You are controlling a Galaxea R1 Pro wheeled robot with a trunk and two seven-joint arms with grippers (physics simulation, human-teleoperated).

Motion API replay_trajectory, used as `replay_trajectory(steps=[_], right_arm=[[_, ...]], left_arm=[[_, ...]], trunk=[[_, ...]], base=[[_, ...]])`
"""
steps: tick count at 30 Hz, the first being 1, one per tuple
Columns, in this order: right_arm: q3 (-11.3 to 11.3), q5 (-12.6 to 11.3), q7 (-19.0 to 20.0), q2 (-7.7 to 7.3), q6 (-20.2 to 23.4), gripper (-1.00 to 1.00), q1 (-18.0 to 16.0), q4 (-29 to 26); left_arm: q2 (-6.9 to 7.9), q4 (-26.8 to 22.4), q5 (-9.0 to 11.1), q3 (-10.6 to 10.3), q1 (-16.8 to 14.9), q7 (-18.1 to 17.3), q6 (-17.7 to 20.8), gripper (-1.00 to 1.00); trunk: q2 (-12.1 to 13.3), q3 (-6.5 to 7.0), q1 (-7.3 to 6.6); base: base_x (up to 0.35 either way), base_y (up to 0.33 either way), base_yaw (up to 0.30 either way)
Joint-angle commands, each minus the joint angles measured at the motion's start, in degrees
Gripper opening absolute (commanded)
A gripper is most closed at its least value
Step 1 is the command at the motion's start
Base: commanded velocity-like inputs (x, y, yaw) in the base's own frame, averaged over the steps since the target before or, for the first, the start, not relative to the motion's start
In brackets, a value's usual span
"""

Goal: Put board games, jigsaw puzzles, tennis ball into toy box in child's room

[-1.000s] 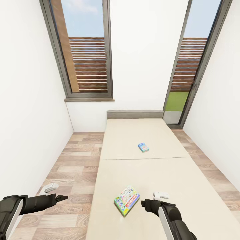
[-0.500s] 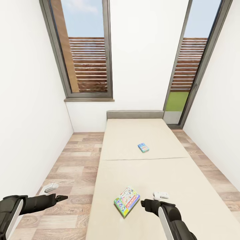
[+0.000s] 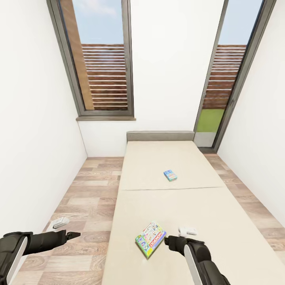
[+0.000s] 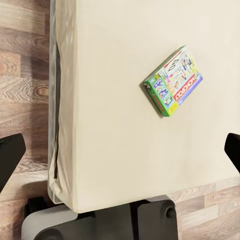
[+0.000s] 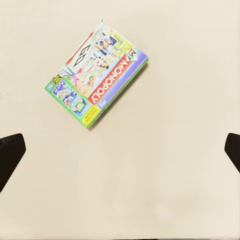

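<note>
On the bed [image 3: 190, 206], I see the Monopoly board game [image 3: 151, 238] lying flat at nine o'clock of my right gripper [image 3: 186, 230], fingers spread wide, empty. The second board game [image 3: 170, 175] lies toward twelve. My left gripper [image 3: 63, 228] hangs open over the near left corner of the bed.

Both arms reach forward, low. The left gripper [image 3: 75, 235] points toward the right, its dark forearm nearly level. The right gripper [image 3: 167, 240] points toward the left, its forearm angled up from below. In the wrist views each gripper's fingers [image 5: 11, 150] stand wide apart.
</note>
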Motion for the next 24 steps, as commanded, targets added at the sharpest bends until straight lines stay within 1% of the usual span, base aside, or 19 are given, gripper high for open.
replay_trajectory(steps=[1, 2, 5, 6, 7, 8, 10, 11, 15, 16, 18, 19, 20, 21, 22, 24], right_arm=[[0.1, -0.5, -0.9, 0.26, 0.3, 1.00, -0.3, -0.1], [0.2, -0.5, -1.1, 0.26, 0.4, 1.00, -0.6, -0.1], [0.3, -0.8, -2.4, 0.26, 0.7, 1.00, -3.2, 0.3], [0.4, -0.9, -3.1, 0.26, 0.9, 1.00, -4.9, 0.8], [0.4, -0.9, -3.4, 0.26, 1.0, 1.00, -5.8, 1.2], [0.4, -1.0, -4.1, 0.26, 1.3, 1.00, -7.5, 2.1], [0.4, -1.1, -4.9, 0.26, 1.6, 1.00, -9.4, 3.4], [0.4, -1.1, -5.5, 0.26, 1.7, 1.00, -11.3, 4.7], [0.4, -1.2, -6.2, 0.26, 1.8, 1.00, -15.7, 8.8], [0.4, -1.2, -6.4, 0.26, 1.9, 1.00, -18.3, 11.4], [0.2, -1.2, -6.8, 0.26, 1.9, 1.00, -21.5, 14.6], [0.1, -1.2, -7.3, 0.26, 1.7, 1.00, -24.8, 18.4], [0.0, -1.3, -7.5, 0.26, 1.6, 1.00, -26.5, 20.6], [-0.3, -1.5, -8.0, 0.26, 1.3, 1.00, -29.9, 25.2], [-0.4, -1.7, -8.2, 0.26, 1.0, 1.00, -31.6, 27.7], [-1.5, -3.3, -8.9, 0.26, -1.1, 1.00, -37.4, 36.5]], left_arm=[[0.00, 0.0, 0.0, 0.1, -0.1, -0.2, 0.4, 1.00], [0.00, 0.0, 0.0, 0.1, -0.1, -0.2, 0.4, 1.00], [-0.02, 0.0, 0.0, 0.0, -0.1, -0.2, 0.4, 1.00], [-0.04, 0.0, 0.0, -0.1, -0.1, -0.2, 0.4, 1.00], [-0.05, 0.0, 0.0, -0.1, -0.1, -0.2, 0.4, 1.00], [-0.07, 0.0, -0.1, -0.1, -0.1, -0.2, 0.4, 1.00], [-0.07, 0.0, -0.1, -0.2, -0.1, -0.1, 0.4, 1.00], [-0.08, 0.0, -0.1, -0.1, -0.1, -0.1, 0.4, 1.00], [-0.09, 0.0, -0.1, -0.2, -0.1, -0.1, 0.4, 1.00], [-0.09, 0.0, -0.1, -0.2, -0.1, -0.1, 0.4, 1.00], [-0.09, 0.0, -0.1, -0.2, -0.1, -0.1, 0.4, 1.00], [-0.09, 0.0, -0.1, -0.1, -0.1, -0.1, 0.4, 1.00], [-0.09, 0.0, -0.1, -0.1, -0.1, -0.1, 0.4, 1.00], [-0.09, 0.0, -0.1, -0.1, -0.1, -0.1, 0.4, 1.00], [-0.09, 0.0, -0.2, -0.1, -0.1, -0.1, 0.4, 1.00], [-0.09, 0.0, -0.1, -0.2, -0.1, -0.1, 0.4, 1.00]], trunk=[[-0.1, -0.13, 0.04], [-0.1, -0.13, 0.04], [-0.1, -0.13, 0.04], [-0.1, -0.13, 0.04], [-0.1, -0.13, 0.04], [-0.1, -0.13, 0.04], [-0.1, -0.13, 0.04], [-0.1, -0.13, 0.04], [-0.1, -0.13, 0.04], [-0.1, -0.13, 0.04], [-0.1, -0.13, 0.04], [-0.1, -0.13, 0.04], [-0.1, -0.13, 0.04], [-0.1, -0.13, 0.04], [-0.1, -0.13, 0.04], [-0.1, -0.13, 0.04]], base=[[0.000, 0.000, 0.000], [0.000, 0.000, 0.000], [0.000, 0.000, 0.000], [0.000, 0.000, 0.000], [0.000, 0.000, 0.000], [0.000, 0.000, 0.000], [0.000, 0.000, 0.000], [0.000, 0.000, 0.000], [0.000, 0.000, 0.000], [0.000, 0.000, 0.000], [0.000, 0.000, 0.000], [0.000, 0.000, 0.000], [0.000, 0.000, 0.000], [0.000, 0.000, 0.000], [0.000, 0.000, 0.000], [0.000, 0.000, 0.000]])
